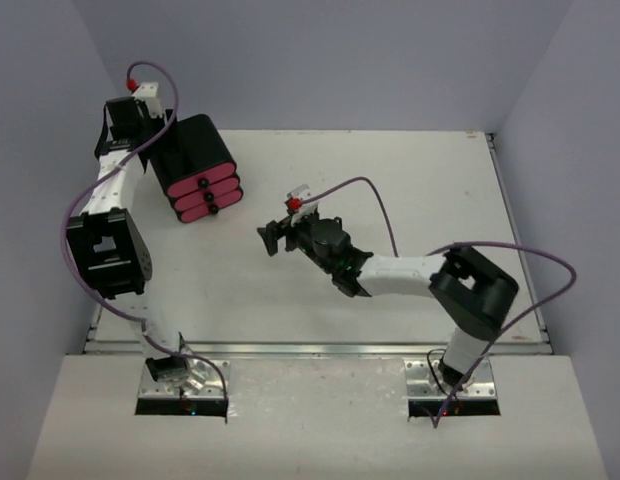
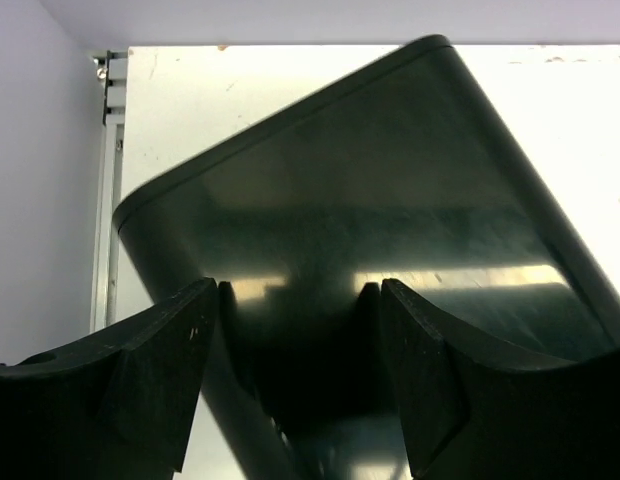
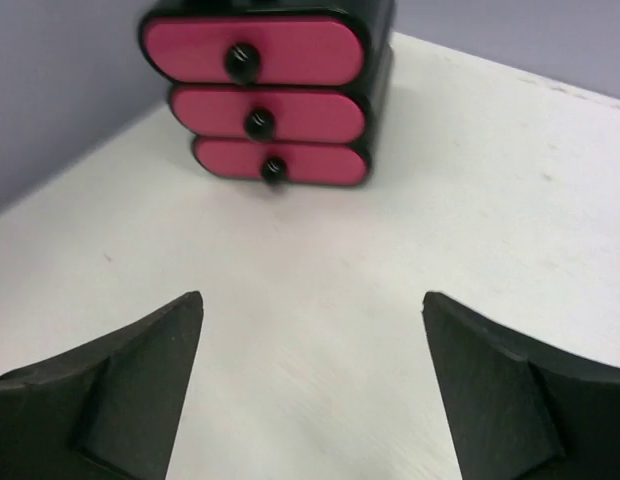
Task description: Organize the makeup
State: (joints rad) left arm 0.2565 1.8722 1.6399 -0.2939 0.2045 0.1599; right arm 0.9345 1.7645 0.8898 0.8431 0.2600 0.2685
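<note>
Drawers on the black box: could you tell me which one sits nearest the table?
The bottom pink drawer; the other two are stacked above it.

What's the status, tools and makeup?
Left tool open, close over the black box. Right tool open, empty, facing three shut pink drawers. No makeup in view. Nothing between right tool and drawers.

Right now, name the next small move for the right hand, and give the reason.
Probably ease the right hand back from the drawers. Its fingers are open and aimed at the black box, apart from it. All three pink drawers are shut, and no makeup is in view.
</note>
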